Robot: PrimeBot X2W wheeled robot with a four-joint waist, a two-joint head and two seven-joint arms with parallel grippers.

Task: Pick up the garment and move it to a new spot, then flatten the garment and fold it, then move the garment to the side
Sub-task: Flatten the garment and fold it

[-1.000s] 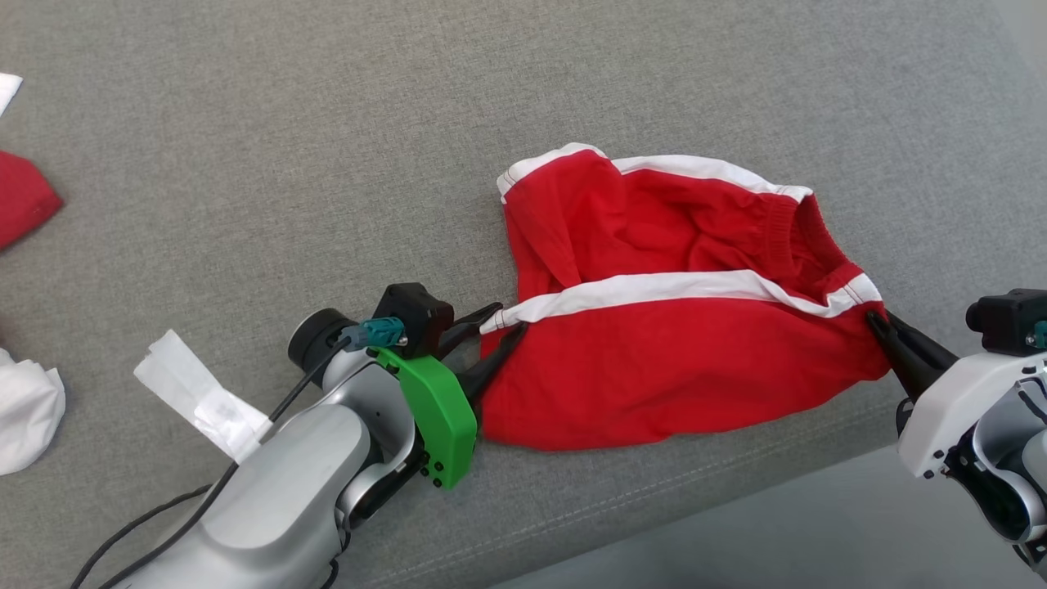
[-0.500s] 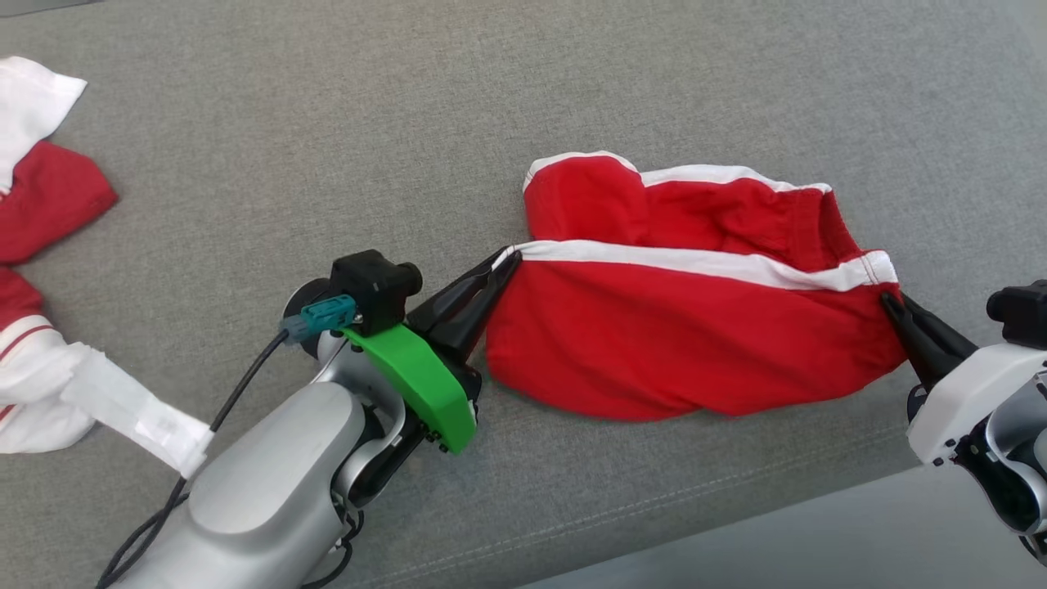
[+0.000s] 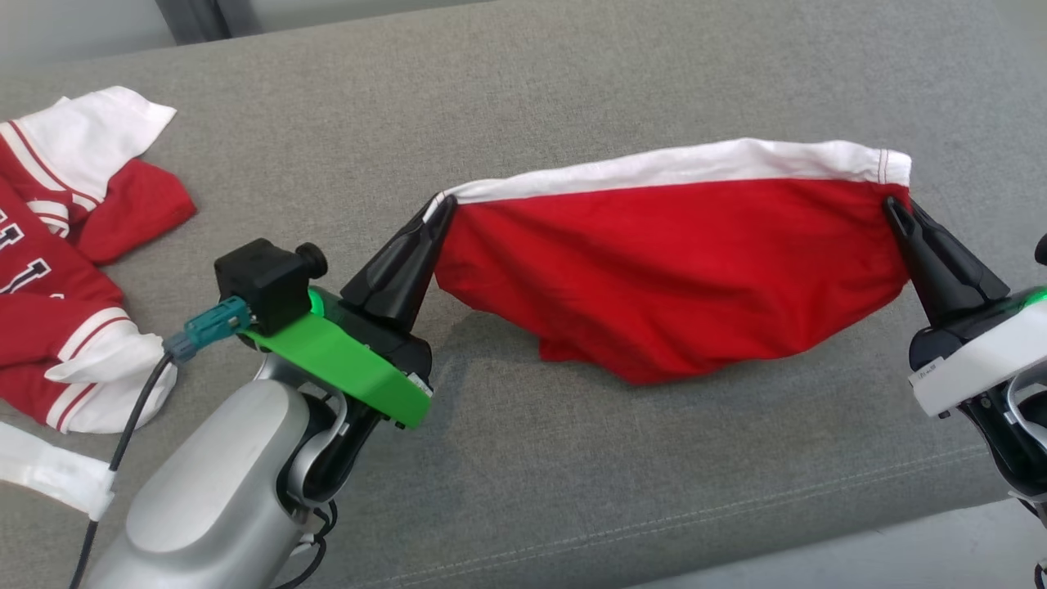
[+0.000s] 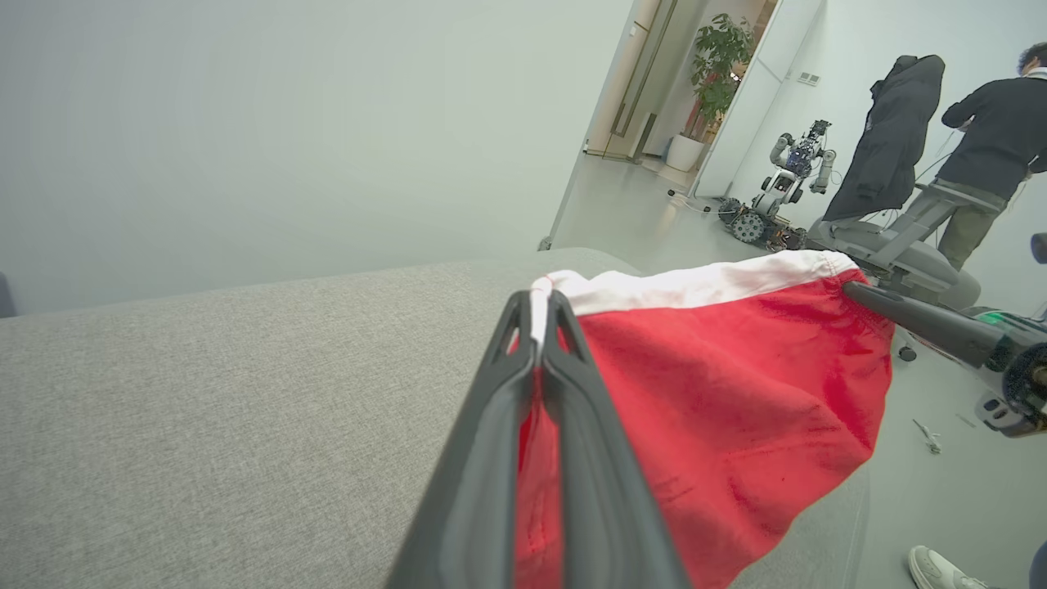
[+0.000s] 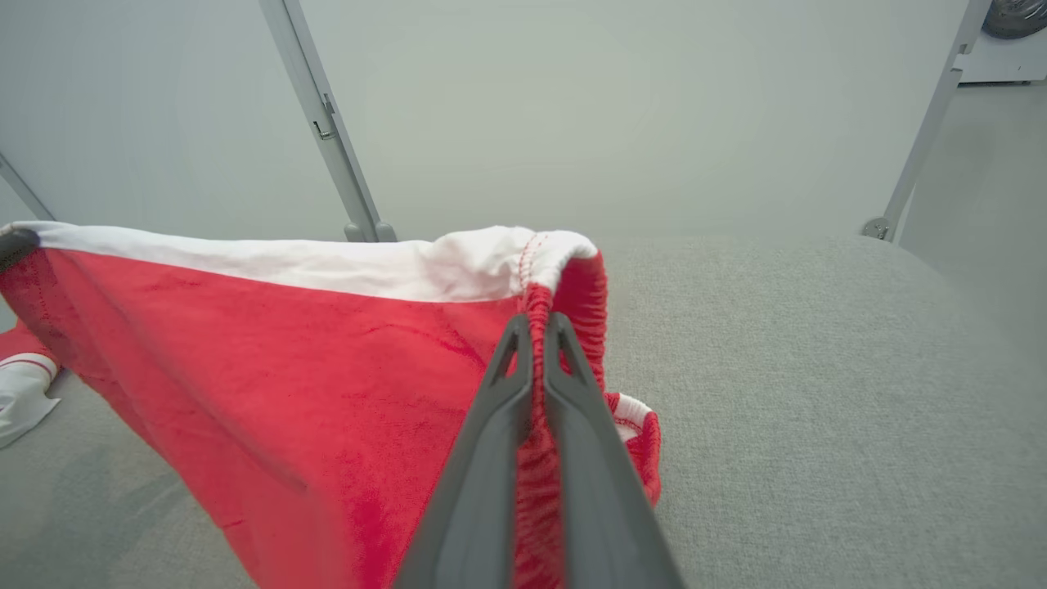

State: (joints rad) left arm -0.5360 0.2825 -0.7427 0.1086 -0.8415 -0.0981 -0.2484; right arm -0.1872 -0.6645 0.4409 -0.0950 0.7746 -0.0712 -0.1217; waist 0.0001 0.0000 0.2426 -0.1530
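One red garment, white band along top, stretched wide, sagging below

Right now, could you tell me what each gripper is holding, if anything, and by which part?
Both hold the garment, stretched between them: the left gripper pinches one upper corner by the white band, the right gripper the other.
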